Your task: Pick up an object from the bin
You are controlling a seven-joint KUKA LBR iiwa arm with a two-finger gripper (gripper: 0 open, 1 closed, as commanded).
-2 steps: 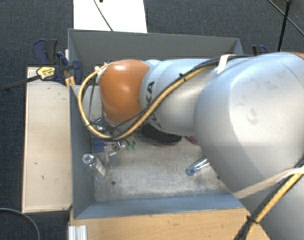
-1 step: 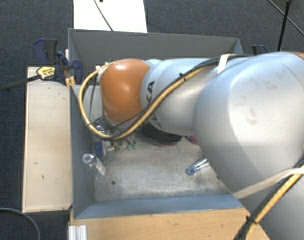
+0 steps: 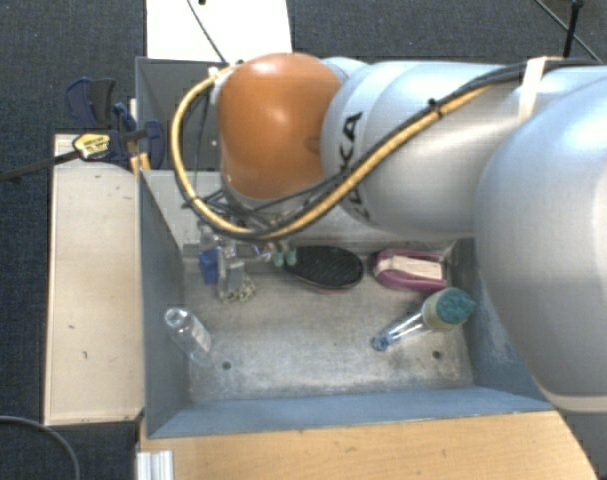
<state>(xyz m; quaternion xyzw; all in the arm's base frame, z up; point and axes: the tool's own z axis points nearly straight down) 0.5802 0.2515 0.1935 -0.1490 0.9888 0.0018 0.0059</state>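
Gripper (image 3: 233,280) seen low at left-centre of frame, beneath orange wrist cover (image 3: 273,128); open or closed state cannot be told. No thing seen held. Nearest: black oval object (image 3: 328,267) just right, clear bottle (image 3: 188,332) lower left. Farther right: pink-and-maroon object (image 3: 411,269), teal-headed brush (image 3: 428,320), laid on bin floor (image 3: 303,353).

From my seat the arm (image 3: 463,158) runs off the right edge and covers the back and right side of the bin (image 3: 313,398). I cannot see what lies under it. The orange cover (image 3: 273,123) hides most of the gripper (image 3: 231,273). The arm stops just short of the tops of the black oval thing (image 3: 328,268) and the pink-and-purple thing (image 3: 413,270). The small speckled thing (image 3: 239,290) below the gripper is too small to identify.
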